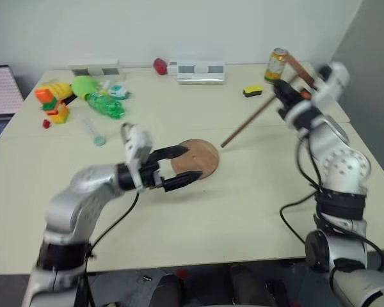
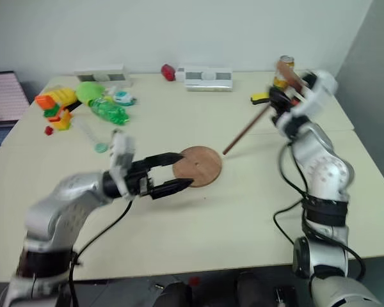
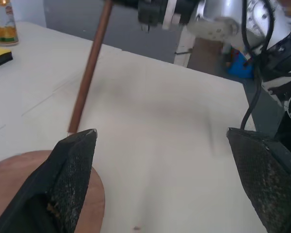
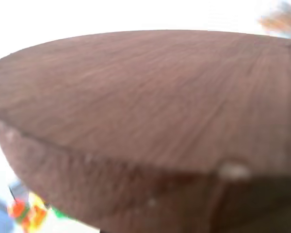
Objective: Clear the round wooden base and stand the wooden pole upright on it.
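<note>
Pole slanting in right pincer, disc-end up

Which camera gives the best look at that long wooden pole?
The left eye view: the wooden pole runs whole from the right gripper down towards the table. The left wrist view catches a stretch of rod; the right wrist view shows its end disc close up.

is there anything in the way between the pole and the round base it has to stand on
Yes, partly. The left gripper hangs open around the near edge of the round wooden base. Nothing lies on the disc's top, and the table between it and the wooden pole, held by the right gripper, is bare.
</note>
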Available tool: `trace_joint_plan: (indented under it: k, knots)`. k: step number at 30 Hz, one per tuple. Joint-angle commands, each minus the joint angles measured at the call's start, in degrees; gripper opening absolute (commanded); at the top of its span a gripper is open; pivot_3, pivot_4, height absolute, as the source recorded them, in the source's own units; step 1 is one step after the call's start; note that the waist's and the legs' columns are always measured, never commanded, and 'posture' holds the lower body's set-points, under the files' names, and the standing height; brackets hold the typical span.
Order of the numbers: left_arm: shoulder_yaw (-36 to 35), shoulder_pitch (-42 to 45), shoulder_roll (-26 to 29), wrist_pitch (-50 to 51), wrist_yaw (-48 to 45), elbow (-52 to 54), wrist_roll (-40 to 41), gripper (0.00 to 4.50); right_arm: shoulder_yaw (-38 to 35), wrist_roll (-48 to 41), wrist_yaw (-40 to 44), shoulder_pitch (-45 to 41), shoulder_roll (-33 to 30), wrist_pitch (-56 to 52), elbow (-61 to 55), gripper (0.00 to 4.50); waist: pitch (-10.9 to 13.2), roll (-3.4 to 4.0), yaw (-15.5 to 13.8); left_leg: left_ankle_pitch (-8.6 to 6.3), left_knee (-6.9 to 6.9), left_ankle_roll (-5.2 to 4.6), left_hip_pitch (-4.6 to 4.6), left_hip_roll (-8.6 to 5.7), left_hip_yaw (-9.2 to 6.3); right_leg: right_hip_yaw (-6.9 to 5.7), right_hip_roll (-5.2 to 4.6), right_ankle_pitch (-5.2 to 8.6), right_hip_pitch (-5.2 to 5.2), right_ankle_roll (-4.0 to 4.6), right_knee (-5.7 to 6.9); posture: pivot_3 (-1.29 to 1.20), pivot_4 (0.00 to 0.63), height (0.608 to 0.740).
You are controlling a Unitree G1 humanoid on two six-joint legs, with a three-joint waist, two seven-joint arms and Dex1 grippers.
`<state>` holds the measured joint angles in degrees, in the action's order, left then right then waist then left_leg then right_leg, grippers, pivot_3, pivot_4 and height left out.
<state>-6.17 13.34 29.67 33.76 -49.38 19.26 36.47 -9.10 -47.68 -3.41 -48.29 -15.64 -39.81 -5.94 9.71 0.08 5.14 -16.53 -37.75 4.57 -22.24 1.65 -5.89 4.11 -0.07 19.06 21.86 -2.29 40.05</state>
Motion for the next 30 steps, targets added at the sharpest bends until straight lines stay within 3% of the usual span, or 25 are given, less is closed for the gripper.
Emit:
trace_joint_plan:
  k: [1,3,9,30]
  knots:
    - [-1.9,-8.1,-3.2,-10.9,6.8,4.1,-7.6,4.50,10.5,8.3,6.4,-2.7,0.2,1.5,-3.5,0.44,0.0,-0.07,-0.2,0.00,-0.01,0.00,-0.11,0.03,-0.15,-0.09,0.03,0.00,0.03,0.01,-0.01,0.00,0.150,0.740]
    - [-1.4,-13.2,-6.5,-14.7,10.8,6.2,-10.4,4.50,13.9,11.4,8.9,-3.2,1.1,3.1,-3.2,0.44,0.0,-0.16,-2.3,0.00,-0.11,0.00,-0.27,-0.03,-0.31,-0.18,-0.05,0.00,0.03,0.01,-0.01,0.00,0.150,0.740]
    - [1.2,-18.9,-12.7,-19.5,18.0,8.7,-14.5,4.50,17.2,17.2,14.4,-3.2,3.0,4.7,-1.8,0.44,-0.1,-0.19,-2.9,0.01,-0.22,0.02,-0.57,-0.19,-0.14,-0.19,-0.55,-0.09,0.20,-0.16,-0.14,0.00,0.150,0.740]
    - [1.7,-14.7,-11.3,-19.6,18.2,5.7,-13.8,4.50,17.1,24.7,19.3,-0.7,6.2,3.3,0.0,0.44,-0.1,-0.18,-1.9,0.01,-0.18,0.01,-0.53,-0.19,-0.17,-0.20,-0.20,-0.10,0.24,-0.14,-0.04,0.00,0.150,0.740]
